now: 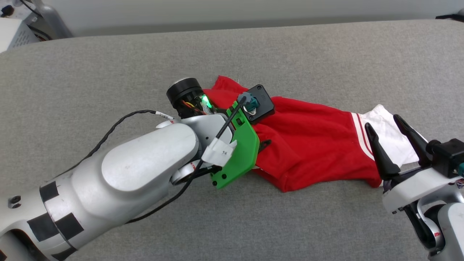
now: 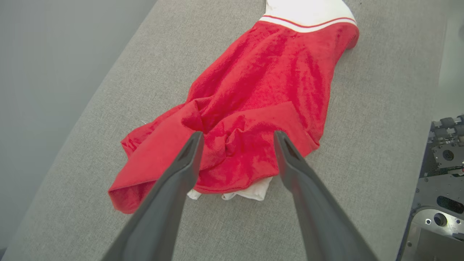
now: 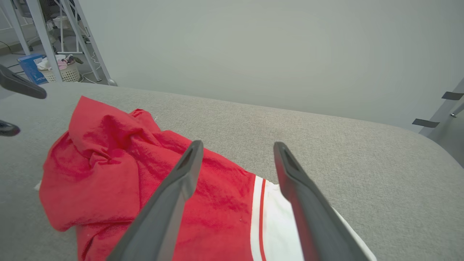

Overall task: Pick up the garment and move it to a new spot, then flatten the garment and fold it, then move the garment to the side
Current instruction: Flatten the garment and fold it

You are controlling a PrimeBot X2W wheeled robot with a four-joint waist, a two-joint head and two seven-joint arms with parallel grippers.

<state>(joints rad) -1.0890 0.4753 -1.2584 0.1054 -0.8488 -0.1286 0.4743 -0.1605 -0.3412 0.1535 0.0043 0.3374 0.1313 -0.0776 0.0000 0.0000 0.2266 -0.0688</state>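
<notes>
The garment [image 1: 311,145] lies bunched in a long heap on the grey padded table [image 1: 108,65], red body in the middle and a white sleeve with red stripes at its right end. My left gripper [image 2: 238,133] hovers open over the crumpled red left end [image 2: 268,72], nothing between its fingers; in the head view its wrist and green bracket cover it. My right gripper [image 1: 382,121] stands open above the white sleeve; in the right wrist view the right gripper [image 3: 238,143] straddles the striped seam of the garment [image 3: 108,163]. No print shows.
The table's far edge meets a pale wall. A white box [image 1: 14,32] and cables sit beyond the far left corner. A basket [image 3: 65,72] and metal frame legs stand past the table. My own base [image 2: 442,181] borders the near side.
</notes>
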